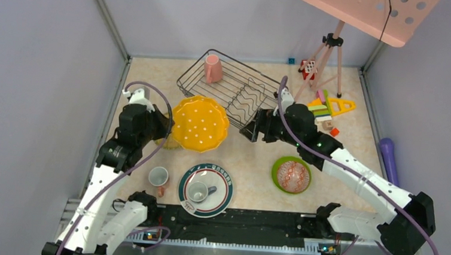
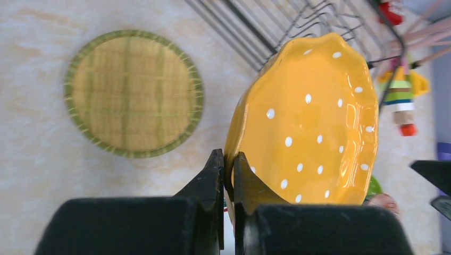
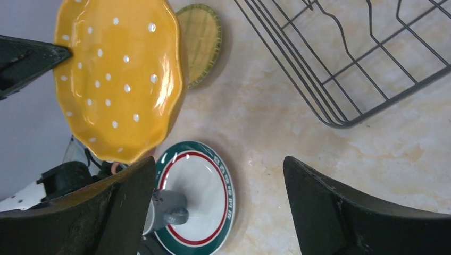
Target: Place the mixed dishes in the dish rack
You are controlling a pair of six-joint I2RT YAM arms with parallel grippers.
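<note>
The plate (image 2: 308, 122) is hanging tilted on edge above the table. The left gripper (image 2: 227, 159) is pinching its rim, fingers nearly together, and the rest of the plate is reaching out past the fingertips toward the rack (image 1: 250, 97). The right gripper (image 3: 219, 162) is moving in toward the plate with fingers spread wide, holding nothing; the plate is lying beyond one fingertip, the rack's corner ahead of the other. The step appears to be handing the plate to the right gripper. Slotting it well afterwards likely means turning it edge-on to the wavy dividers and lowering until wire is carrying the bottom edge before the fingers let go. Such a shallow pinch may be letting it swing.
</note>
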